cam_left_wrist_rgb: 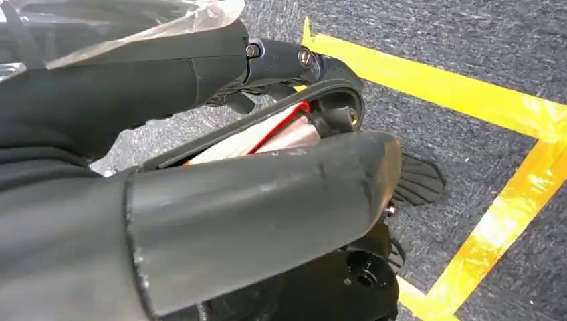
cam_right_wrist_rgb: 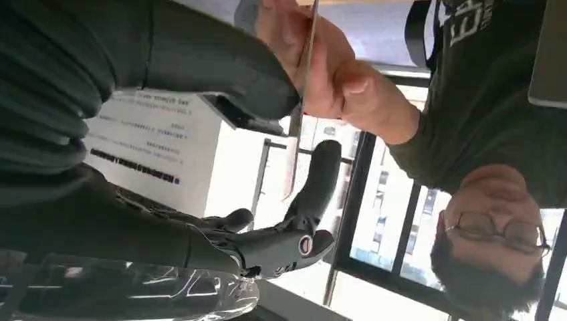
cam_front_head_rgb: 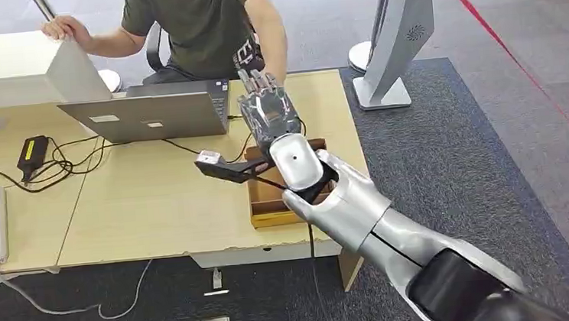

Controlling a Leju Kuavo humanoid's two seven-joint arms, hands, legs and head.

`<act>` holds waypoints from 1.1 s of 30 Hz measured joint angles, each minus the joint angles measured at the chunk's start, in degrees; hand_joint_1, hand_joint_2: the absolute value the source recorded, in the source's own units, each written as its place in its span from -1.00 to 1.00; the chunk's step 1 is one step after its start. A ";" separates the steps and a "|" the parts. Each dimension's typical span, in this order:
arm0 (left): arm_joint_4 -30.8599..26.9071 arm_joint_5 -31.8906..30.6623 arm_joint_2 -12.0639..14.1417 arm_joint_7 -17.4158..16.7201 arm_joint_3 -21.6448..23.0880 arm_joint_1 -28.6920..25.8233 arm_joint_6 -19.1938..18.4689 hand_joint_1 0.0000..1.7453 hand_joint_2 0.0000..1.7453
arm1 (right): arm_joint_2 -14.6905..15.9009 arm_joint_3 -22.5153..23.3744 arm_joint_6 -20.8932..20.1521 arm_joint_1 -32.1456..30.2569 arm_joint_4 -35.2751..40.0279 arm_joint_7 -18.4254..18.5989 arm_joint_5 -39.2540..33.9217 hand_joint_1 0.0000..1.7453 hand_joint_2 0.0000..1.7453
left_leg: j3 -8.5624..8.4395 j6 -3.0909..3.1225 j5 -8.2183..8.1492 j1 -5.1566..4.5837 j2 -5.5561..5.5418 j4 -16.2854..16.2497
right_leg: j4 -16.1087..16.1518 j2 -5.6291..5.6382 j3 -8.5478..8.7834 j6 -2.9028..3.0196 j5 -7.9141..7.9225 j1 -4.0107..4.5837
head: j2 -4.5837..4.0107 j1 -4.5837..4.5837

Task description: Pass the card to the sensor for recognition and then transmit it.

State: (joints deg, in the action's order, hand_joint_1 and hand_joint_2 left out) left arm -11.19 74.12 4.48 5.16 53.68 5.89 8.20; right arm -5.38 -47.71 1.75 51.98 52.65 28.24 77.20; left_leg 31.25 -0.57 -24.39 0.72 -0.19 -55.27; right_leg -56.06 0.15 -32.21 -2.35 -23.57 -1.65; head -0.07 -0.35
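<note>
The desk (cam_front_head_rgb: 155, 209) stretches wide, a person (cam_front_head_rgb: 194, 22) seated at its far side behind a laptop (cam_front_head_rgb: 147, 114). The right arm (cam_front_head_rgb: 362, 216) reaches long across the desk, silver forearm angled up from the lower right. Its robot hand (cam_front_head_rgb: 266, 112) stands upright above the far edge, fingers pointing away toward the person. In the right wrist view the card (cam_right_wrist_rgb: 302, 87) sits edge-on between thumb and fingers, and the person's hand (cam_right_wrist_rgb: 314, 67) is on it, and only the person is grasping it. Below the wrist lies a brown tray (cam_front_head_rgb: 270, 208). The left robot hand (cam_left_wrist_rgb: 200, 221) hangs over carpet, open.
</note>
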 joint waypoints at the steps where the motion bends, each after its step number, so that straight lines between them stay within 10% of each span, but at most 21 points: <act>1: 0.00 0.15 0.00 -0.15 0.00 0.00 0.00 -1.00 -1.00 | 0.02 0.00 -0.79 0.01 -0.20 -0.44 0.28 -1.00 -1.00 | 0.00 0.00 0.00 0.00 0.00 0.00 | 0.00 0.00 0.00 0.00 0.00 0.00 | -0.02 0.00; 19: 0.00 1.46 -0.02 -0.15 0.00 -0.11 0.87 -1.00 -1.00 | 1.35 1.99 -1.73 -0.32 -2.40 0.06 1.81 -1.00 -1.00 | -0.02 0.00 0.00 -0.01 0.01 -0.02 | 0.01 0.00 0.00 0.00 0.00 0.00 | -0.02 0.00; 33: 0.00 1.64 0.09 0.22 0.00 -0.61 0.72 -1.00 -1.00 | 17.27 12.70 -6.61 -5.97 11.46 4.72 -1.75 -1.00 -1.00 | -0.04 0.04 -0.03 -0.02 -0.03 -0.11 | 0.08 0.00 0.03 -0.04 0.03 -0.01 | 0.00 0.00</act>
State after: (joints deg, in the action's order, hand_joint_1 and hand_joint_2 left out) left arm -11.19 75.76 4.57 5.38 53.68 5.28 8.92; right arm 11.89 -35.01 -4.86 46.01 64.11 32.96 75.45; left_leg 31.22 -0.53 -24.42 0.70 -0.22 -55.39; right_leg -55.98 0.15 -32.18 -2.39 -23.54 -1.66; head -0.07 -0.35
